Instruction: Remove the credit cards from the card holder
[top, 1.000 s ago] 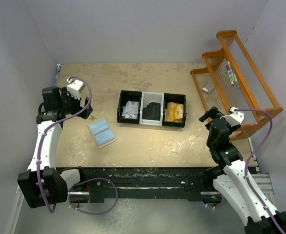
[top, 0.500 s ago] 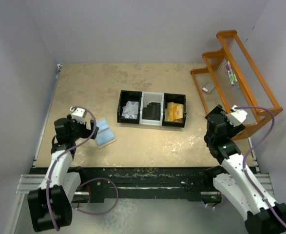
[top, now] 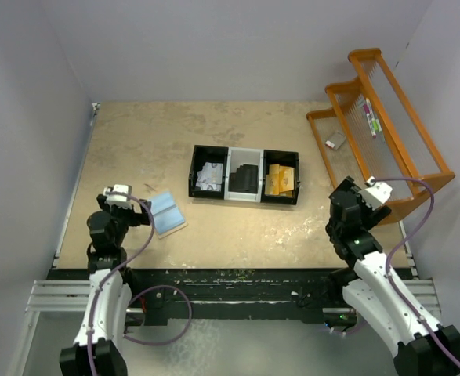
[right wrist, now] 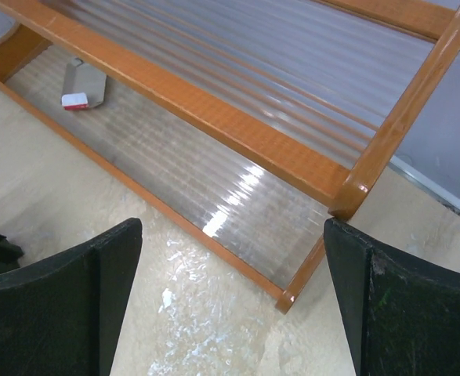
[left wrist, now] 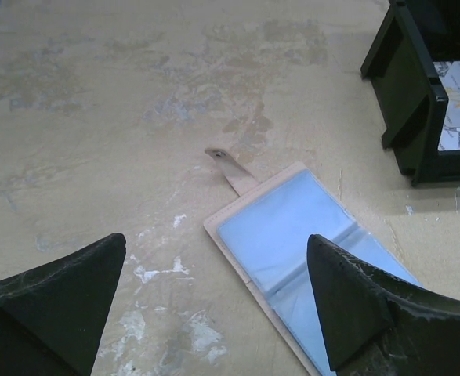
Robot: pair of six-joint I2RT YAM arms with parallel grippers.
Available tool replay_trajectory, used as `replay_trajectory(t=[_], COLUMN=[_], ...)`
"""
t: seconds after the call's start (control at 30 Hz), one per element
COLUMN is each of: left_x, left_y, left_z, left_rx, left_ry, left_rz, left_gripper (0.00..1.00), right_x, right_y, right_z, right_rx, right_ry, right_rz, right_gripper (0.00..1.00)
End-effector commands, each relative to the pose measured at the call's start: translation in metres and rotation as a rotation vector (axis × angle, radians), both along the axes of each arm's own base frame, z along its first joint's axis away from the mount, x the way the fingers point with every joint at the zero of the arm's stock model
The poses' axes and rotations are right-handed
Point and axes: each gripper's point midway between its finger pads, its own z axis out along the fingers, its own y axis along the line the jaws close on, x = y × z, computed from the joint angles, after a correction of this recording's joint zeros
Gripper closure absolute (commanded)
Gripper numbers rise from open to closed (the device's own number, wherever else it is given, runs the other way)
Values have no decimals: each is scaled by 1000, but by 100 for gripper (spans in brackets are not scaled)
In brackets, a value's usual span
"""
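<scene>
The card holder (top: 167, 213) lies open on the table, pale blue inside with a tan rim and a tan strap (left wrist: 226, 165). In the left wrist view it spreads under the right finger (left wrist: 308, 243), and its pockets show only blue plastic. My left gripper (top: 138, 215) (left wrist: 215, 252) hovers open just left of it, touching nothing. Credit cards lie in the black tray (top: 192, 174): white ones (top: 210, 176) (left wrist: 458, 84) on the left, gold ones (top: 280, 180) on the right. My right gripper (top: 352, 200) (right wrist: 233, 235) is open and empty beside the rack.
An orange wooden rack (top: 386, 117) (right wrist: 237, 133) stands at the right edge, with a small grey and red item (top: 335, 141) (right wrist: 79, 88) on its lower shelf. The tray's black wall (left wrist: 406, 94) rises just right of the holder. Grey walls close the table.
My left arm has drawn back from the far left toward the near edge and now sits low beside the card holder. The right arm has pulled back slightly. Both grippers stayed open.
</scene>
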Motion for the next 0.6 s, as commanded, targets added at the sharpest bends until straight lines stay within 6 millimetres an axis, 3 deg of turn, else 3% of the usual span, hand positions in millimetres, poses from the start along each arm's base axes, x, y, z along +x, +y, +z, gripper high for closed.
replay_trajectory(t=[0.0, 0.33, 0.57], left_x=[-5, -5, -6], left_y=[6, 5, 4], left_z=[10, 10, 10], left_rx=[-3, -1, -2], left_ry=[-119, -112, -111], left_rz=[52, 44, 44], left_gripper=[1, 1, 1], right_x=[-3, 20, 27], right_y=[-5, 27, 31], right_z=[8, -10, -21], right_rx=[-24, -101, -139], right_ry=[-41, -36, -34], right_rz=[-8, 275, 309], right_gripper=[0, 0, 0])
